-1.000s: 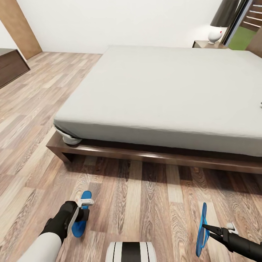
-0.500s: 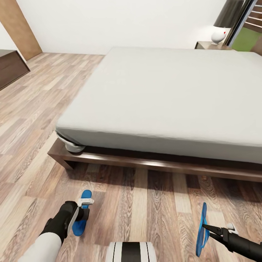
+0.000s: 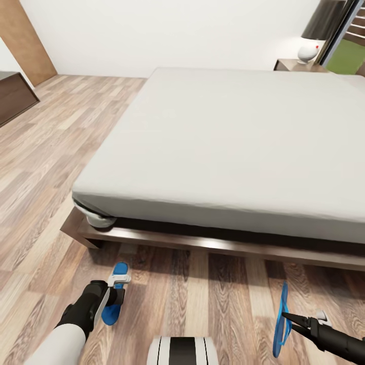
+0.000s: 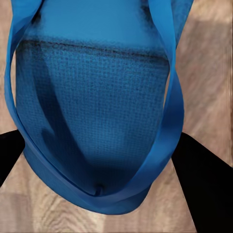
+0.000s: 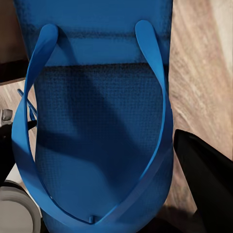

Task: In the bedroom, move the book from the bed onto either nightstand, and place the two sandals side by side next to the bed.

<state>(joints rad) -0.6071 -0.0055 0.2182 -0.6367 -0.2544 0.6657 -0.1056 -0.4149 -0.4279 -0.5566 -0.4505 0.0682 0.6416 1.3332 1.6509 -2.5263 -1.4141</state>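
As each gripper grasps one blue sandal, left gripper [image 3: 115, 296] and right gripper [image 3: 290, 319] hold them above the floor [image 3: 203, 294] for placement beside the bed [image 3: 228, 152].

Two blue sandals, one at the left [image 3: 113, 299] and one at the right [image 3: 280, 320]; one bed [image 3: 228, 152]; one nightstand [image 3: 296, 65]; one lamp [image 3: 317, 35]; two grippers, left [image 3: 117, 291] and right [image 3: 291, 319].

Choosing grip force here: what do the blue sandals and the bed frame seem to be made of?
Sandals: likely foam or rubber, with a matte, finely dimpled footbed and thin, smooth straps. Bed frame: dark brown wood by its look, with a glossy sheen along the rail.
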